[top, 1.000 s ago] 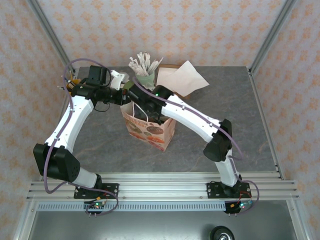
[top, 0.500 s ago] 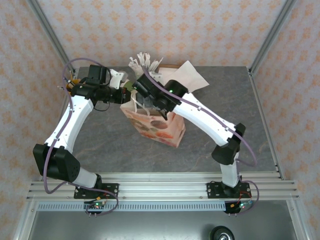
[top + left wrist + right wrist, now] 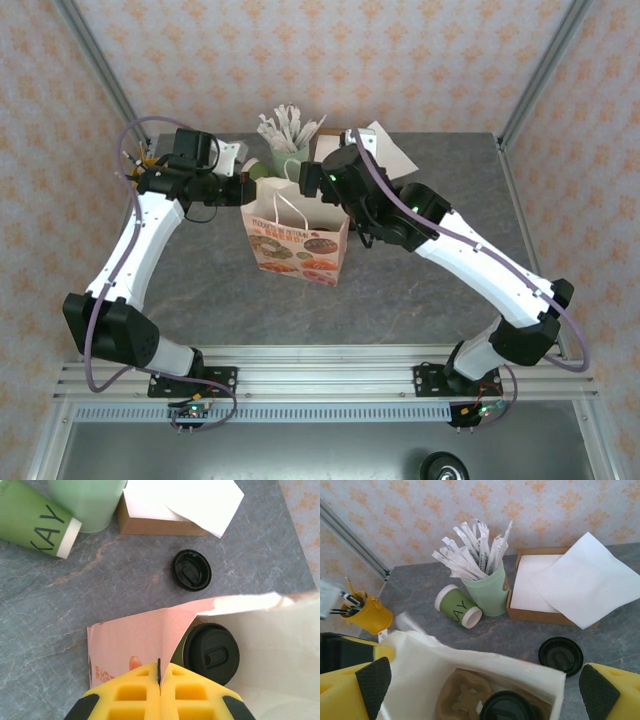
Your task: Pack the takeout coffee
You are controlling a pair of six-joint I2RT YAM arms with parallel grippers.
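Note:
The takeout coffee (image 3: 211, 653), a dark green cup with a black lid, stands inside the printed paper bag (image 3: 296, 238) beside a brown cup carrier (image 3: 461, 699). Its lid (image 3: 506, 708) shows at the bottom of the right wrist view. My left gripper (image 3: 160, 674) is shut on the bag's pink rim (image 3: 137, 640) and holds the bag's left side, where it also shows from above (image 3: 246, 190). My right gripper (image 3: 485, 684) hangs wide open above the bag's mouth with nothing between its fingers.
A loose black lid (image 3: 192, 570) lies on the table behind the bag. A lidless dark green cup (image 3: 457, 606) lies on its side beside the pale green cup of wrapped sticks (image 3: 489, 591). A brown napkin box (image 3: 540, 592) sits back right, a yellow pen pot (image 3: 369, 614) back left.
My right gripper has risen open out of the bag and its arm has swung right. The bag tilted on the way and now stands upright. The left gripper kept its hold.

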